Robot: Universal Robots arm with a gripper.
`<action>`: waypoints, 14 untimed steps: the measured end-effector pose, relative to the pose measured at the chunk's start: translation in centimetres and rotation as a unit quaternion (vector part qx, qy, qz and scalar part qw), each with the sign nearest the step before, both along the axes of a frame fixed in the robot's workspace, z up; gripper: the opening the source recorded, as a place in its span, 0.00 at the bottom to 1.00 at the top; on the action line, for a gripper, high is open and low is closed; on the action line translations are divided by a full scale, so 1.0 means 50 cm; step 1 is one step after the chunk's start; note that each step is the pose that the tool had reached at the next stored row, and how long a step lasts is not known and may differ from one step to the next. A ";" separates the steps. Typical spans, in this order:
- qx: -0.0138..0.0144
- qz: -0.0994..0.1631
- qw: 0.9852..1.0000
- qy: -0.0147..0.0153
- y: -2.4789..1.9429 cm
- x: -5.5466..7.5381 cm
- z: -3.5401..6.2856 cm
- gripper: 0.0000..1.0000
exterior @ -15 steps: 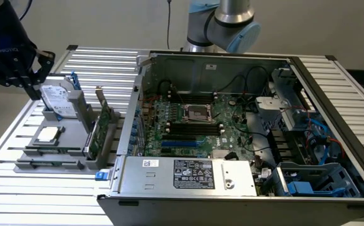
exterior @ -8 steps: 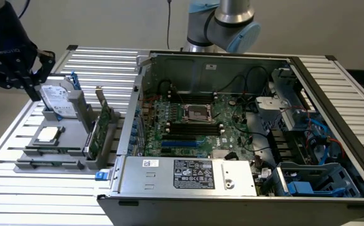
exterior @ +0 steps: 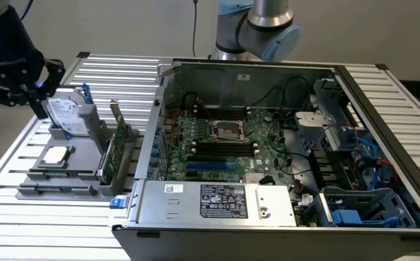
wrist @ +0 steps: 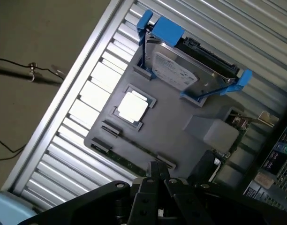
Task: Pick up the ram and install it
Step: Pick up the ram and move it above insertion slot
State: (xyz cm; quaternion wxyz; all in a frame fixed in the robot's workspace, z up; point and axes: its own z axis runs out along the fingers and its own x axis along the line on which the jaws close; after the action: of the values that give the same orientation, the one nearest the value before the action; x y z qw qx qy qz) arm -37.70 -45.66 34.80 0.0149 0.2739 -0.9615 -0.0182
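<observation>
Status: pick not started. End effector (wrist: 158,171) hangs at 11 o'clock of the gray tray (wrist: 174,136) in the exterior view, fingers pressed together, holding nothing. Ram (wrist: 134,157) sits on edge in its tray slot, at 6 o'clock from the processor chip (wrist: 132,105). Tray is on the counter (exterior: 50,231) at 9 o'clock of the open computer case (exterior: 383,109). The board's black slots (exterior: 224,147) look bare, so grasp, carry and seating are all left.
</observation>
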 end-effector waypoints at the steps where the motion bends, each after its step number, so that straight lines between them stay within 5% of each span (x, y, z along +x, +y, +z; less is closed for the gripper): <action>1: 0.000 0.009 1.000 0.000 0.0000 0.000 -0.001 0.11; 8: 0.000 0.073 0.997 0.000 0.0000 0.000 -0.009 0.11; 14: 0.000 0.127 0.992 0.000 0.0000 0.000 -0.015 0.11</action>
State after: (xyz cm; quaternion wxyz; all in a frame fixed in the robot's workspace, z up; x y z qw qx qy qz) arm -37.70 -45.66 34.06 0.0171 0.3938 -0.9189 -0.0161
